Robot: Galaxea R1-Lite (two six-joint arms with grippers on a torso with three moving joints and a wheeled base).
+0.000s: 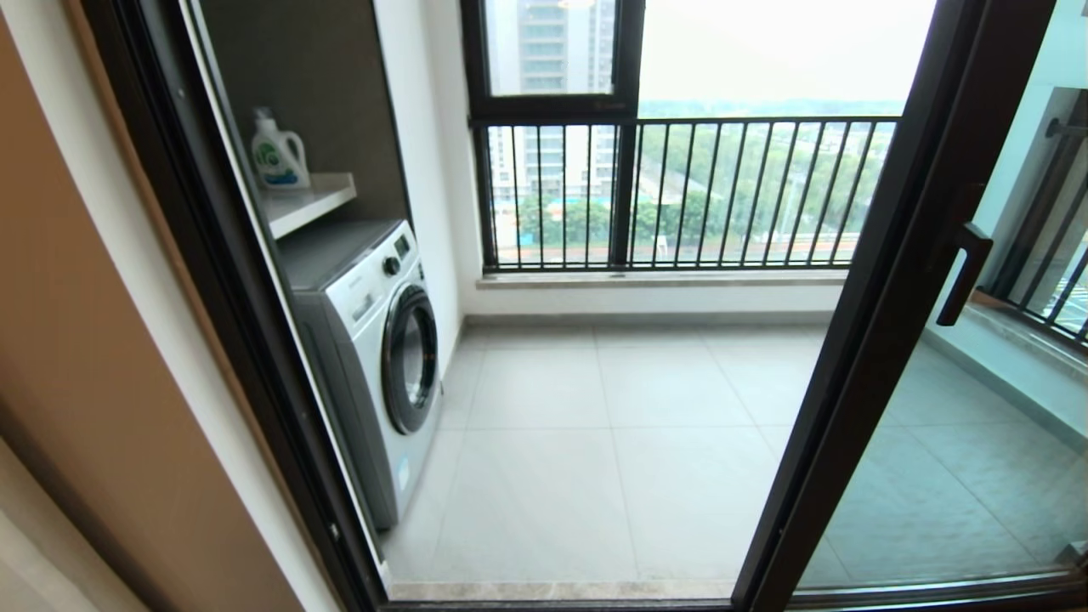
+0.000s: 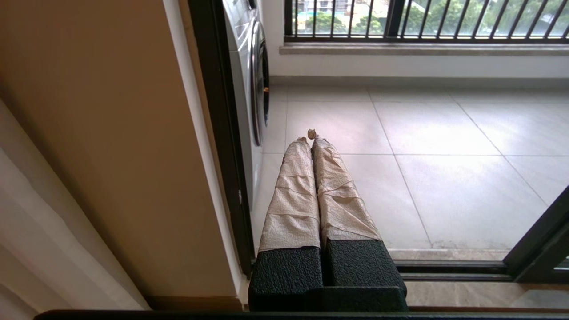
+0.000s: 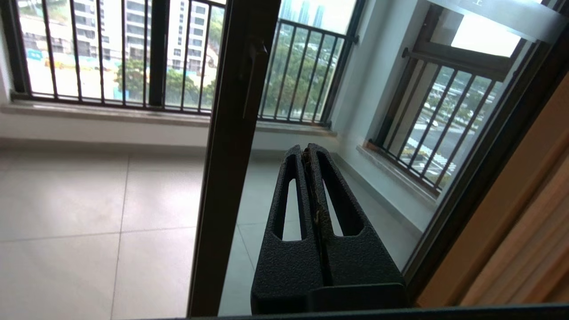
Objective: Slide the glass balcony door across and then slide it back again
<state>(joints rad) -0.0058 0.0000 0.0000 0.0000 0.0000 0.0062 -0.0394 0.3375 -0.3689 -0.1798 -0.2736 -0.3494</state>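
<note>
**Door stands open, neither arm on it**

The glass balcony door (image 1: 884,340) stands at the right of the opening, its dark brown leading edge slanting down across the head view and its black bar handle (image 1: 965,276) facing the room. The doorway to its left is open onto the tiled balcony floor (image 1: 595,442). Judging by this, the door sits slid aside; whether one slide is done or none has begun cannot be told, and at least one pass is left.

The right gripper (image 3: 312,149) hovers near the door's edge on the room side, fingers pressed together and holding nothing, apart from the frame. The left gripper (image 2: 310,135) points through the opening beside the left door jamb (image 2: 222,142), its taped fingers also pressed together and empty.

Beyond, a washing machine (image 1: 374,348) stands against the left wall with its round door closed; its contents cannot be seen. A detergent bottle (image 1: 278,153) stands on the shelf (image 1: 319,200) above it.
</note>
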